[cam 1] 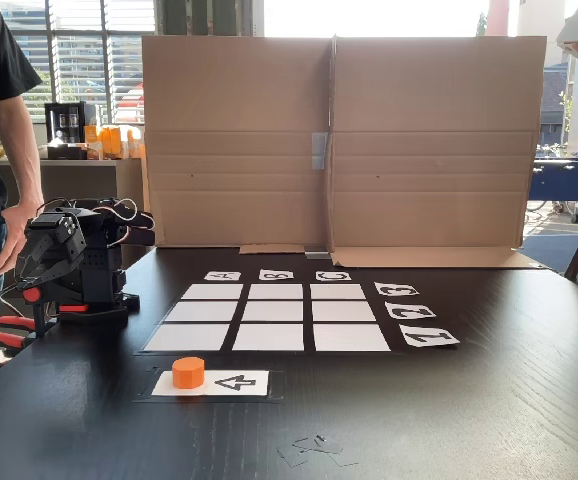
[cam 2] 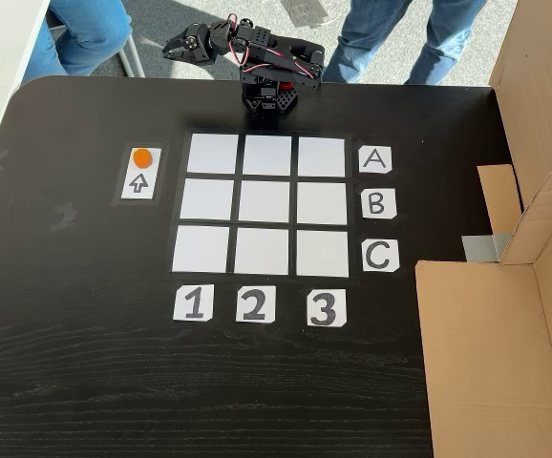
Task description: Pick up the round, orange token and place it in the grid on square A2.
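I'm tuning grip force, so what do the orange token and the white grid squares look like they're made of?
The token looks like matte moulded or printed plastic: uniform bright orange, crisp faceted sides, no gloss. The grid squares look like plain paper: flat, thin, matte white, lying flush on the dark wood-grain table.

An orange token (cam 1: 188,372) sits on a white card with a black arrow (cam 1: 231,382), beside the white grid (cam 1: 269,317) on the black wood-grain counter (cam 1: 489,410).
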You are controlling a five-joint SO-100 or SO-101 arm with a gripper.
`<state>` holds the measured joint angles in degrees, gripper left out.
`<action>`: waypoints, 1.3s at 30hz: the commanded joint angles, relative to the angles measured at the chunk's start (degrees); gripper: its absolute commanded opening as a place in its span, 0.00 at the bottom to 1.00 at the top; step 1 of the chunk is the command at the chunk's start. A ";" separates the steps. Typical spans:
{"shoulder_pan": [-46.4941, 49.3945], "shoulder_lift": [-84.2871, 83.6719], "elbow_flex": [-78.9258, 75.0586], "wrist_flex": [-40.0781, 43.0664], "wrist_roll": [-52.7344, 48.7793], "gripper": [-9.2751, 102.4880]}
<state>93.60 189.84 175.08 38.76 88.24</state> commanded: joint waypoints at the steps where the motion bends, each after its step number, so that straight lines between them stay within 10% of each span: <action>1: 0.44 0.79 0.18 0.62 -0.18 0.08; 21: -0.53 -0.44 -0.26 0.35 -1.14 0.08; 39: -9.23 -44.65 -37.62 13.18 -2.46 0.24</action>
<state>85.61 150.21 145.55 48.60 85.78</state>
